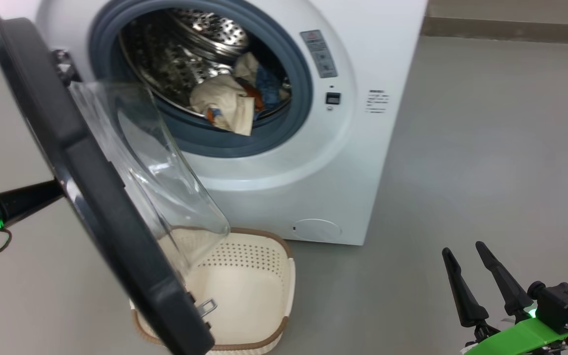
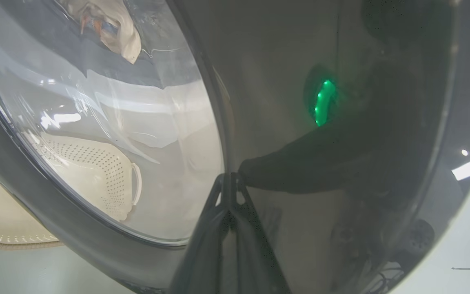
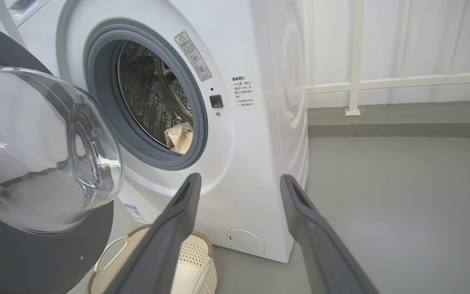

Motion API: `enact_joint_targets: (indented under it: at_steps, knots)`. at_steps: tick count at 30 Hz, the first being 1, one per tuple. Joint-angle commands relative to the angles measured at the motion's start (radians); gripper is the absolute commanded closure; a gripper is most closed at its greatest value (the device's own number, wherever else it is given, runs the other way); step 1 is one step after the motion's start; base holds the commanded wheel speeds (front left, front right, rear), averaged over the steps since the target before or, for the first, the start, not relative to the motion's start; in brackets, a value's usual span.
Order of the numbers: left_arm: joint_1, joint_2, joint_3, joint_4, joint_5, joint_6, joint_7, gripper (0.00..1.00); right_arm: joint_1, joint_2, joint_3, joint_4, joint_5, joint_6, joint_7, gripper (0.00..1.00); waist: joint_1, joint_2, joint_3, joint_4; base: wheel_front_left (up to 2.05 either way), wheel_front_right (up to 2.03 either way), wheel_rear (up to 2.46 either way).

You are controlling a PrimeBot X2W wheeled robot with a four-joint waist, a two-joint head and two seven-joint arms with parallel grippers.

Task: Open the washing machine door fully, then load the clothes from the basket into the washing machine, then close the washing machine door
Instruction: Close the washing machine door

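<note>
The washing machine [image 1: 343, 162] stands with its washing machine door [image 1: 96, 207] swung partway out, the clear glass bowl [image 1: 165, 172] facing the drum. Cream, orange and blue clothes [image 1: 230, 101] lie in the steel drum, some on the grey gasket. The cream basket [image 1: 259, 276] sits on the floor under the door and looks empty. My left gripper [image 1: 59, 190] is shut, its tips against the door's glossy black outer face [image 2: 284, 102]. My right gripper [image 1: 464, 249] stands open at the lower right, holding nothing, its fingers [image 3: 178, 228] pointing toward the machine's front.
Grey floor [image 1: 486, 148] spreads to the right of the machine. A white railing [image 3: 353, 81] and a low wall base run behind it. A small round hatch [image 1: 316, 229] sits low on the machine's front, just behind the basket.
</note>
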Motion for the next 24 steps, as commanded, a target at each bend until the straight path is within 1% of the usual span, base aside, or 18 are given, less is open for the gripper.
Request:
enact_joint_targets:
  at_steps: [1, 7, 11, 18, 24]
  knots:
    - [-0.04, 0.033, 0.043, -0.033, 0.003, -0.003, -0.01, 1.0, 0.001, -0.008, 0.016, -0.029, -0.004, 0.002, -0.005, 0.0, 0.0, -0.0001, 0.004, -0.055, 0.0, 0.0, 0.0]
    - [-0.045, 0.025, 0.052, -0.028, 0.009, -0.003, -0.031, 1.0, -0.003, -0.006, 0.009, -0.035, -0.008, 0.002, -0.005, 0.0, 0.0, -0.0001, 0.018, -0.118, 0.0, 0.0, 0.0]
    - [-0.048, 0.021, 0.052, -0.028, 0.019, -0.003, -0.044, 1.0, -0.007, -0.007, 0.004, -0.039, -0.009, 0.002, -0.005, 0.0, 0.0, -0.0001, 0.025, -0.142, 0.0, 0.0, 0.0]
    - [-0.019, 0.019, 0.063, -0.031, 0.023, -0.003, -0.066, 1.0, -0.005, 0.0, -0.002, -0.038, -0.012, 0.002, -0.005, 0.0, 0.0, -0.0001, 0.021, -0.139, 0.0, 0.0, 0.0]
    - [0.082, 0.022, 0.09, -0.052, 0.018, -0.003, -0.089, 1.0, 0.0, 0.004, -0.005, -0.037, -0.011, 0.002, -0.005, 0.0, 0.0, -0.0001, 0.01, -0.116, 0.0, 0.0, 0.0]
